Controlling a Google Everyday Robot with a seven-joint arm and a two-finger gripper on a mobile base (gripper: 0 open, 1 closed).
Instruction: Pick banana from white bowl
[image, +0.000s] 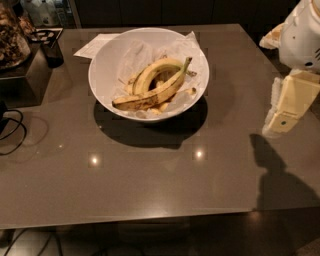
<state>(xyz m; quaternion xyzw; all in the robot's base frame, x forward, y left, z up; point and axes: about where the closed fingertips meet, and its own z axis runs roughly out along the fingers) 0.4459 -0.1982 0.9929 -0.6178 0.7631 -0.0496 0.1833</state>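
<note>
Dim; 2 glare spots (94, 160); jaws at right cast a shadow (280, 170).
</note>
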